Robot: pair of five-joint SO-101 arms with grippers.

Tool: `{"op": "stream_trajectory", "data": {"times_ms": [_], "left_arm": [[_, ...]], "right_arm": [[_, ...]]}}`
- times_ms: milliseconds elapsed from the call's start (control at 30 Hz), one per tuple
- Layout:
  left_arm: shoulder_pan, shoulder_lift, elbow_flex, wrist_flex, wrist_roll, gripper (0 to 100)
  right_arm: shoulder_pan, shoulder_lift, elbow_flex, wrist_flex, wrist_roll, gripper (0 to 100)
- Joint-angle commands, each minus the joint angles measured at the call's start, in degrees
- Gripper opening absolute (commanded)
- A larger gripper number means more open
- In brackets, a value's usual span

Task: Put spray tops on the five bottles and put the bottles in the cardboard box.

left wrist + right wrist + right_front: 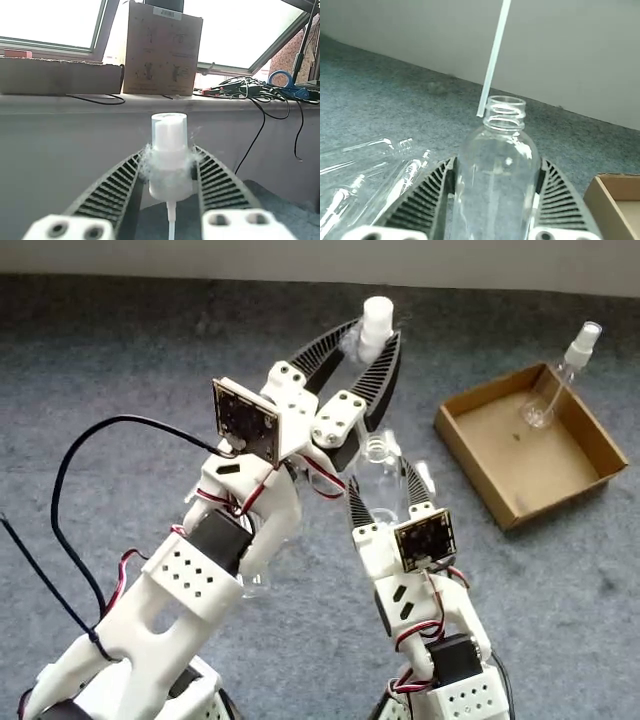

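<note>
Straw (pixel 494 55) of the spray top (pixel 169 137) hangs just beside the bottle's (pixel 496 170) open neck, ready for threading in; left fingers (pixel 117 187) clamp the top above; right fingers (pixel 417 207) clamp the bottle upright, steadying it; cardboard box (pixel 500 455) nearby holds one capped bottle (pixel 560 380).

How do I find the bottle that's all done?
Find the brown cardboard box on the grey carpet. One clear bottle sits inside it. It wears a white spray top, unlike the open-necked bottle in the right gripper.
</note>
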Motion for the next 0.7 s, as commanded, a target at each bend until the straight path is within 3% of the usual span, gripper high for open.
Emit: {"op": "stream_trajectory", "data": {"times_ms": [0, 467, 667], "left_arm": [[-0.7, -0.5, -3.9, -1.1, 0.0, 4], [-0.6, -0.3, -6.4, -0.8, 0.1, 4], [-0.6, -0.5, -1.9, -1.1, 0.1, 4]], "right_arm": [[-0.6, -1.5, 3.9, 0.0, 0.5, 13.9], [-0.6, -1.5, 3.9, 0.1, 0.5, 13.9], [-0.6, -1.5, 3.9, 0.1, 0.5, 13.9]]}}
